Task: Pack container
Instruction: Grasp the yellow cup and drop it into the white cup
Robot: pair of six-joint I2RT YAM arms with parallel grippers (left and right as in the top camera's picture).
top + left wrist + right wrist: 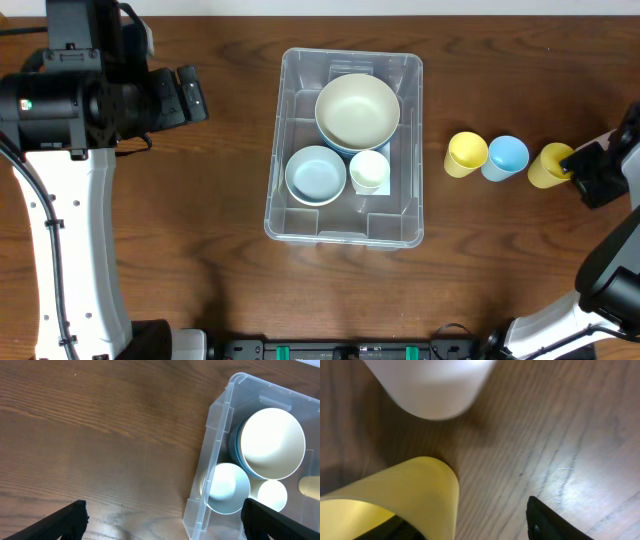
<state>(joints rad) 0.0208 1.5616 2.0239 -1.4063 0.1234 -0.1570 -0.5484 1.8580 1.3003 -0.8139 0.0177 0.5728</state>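
The clear container (275, 170) stands mid-table; it also shows in the left wrist view (215, 435). Inside it are a large cream bowl (357, 108) nested on a blue one, a light blue bowl (315, 173) and a small cream cup (369, 170). My left gripper (192, 93) is open and empty, left of the container, over bare wood (162, 520). My right gripper (575, 170) is open at a yellow cup (548, 165). In the right wrist view one finger is inside the yellow cup (405, 490) and the other is well clear of its wall (470, 527).
A blue cup (507, 157) and a second yellow cup (465, 153) stand in a row left of the one at my right gripper. Another, whitish cup shows in the right wrist view (435, 385). Dark wooden table all round.
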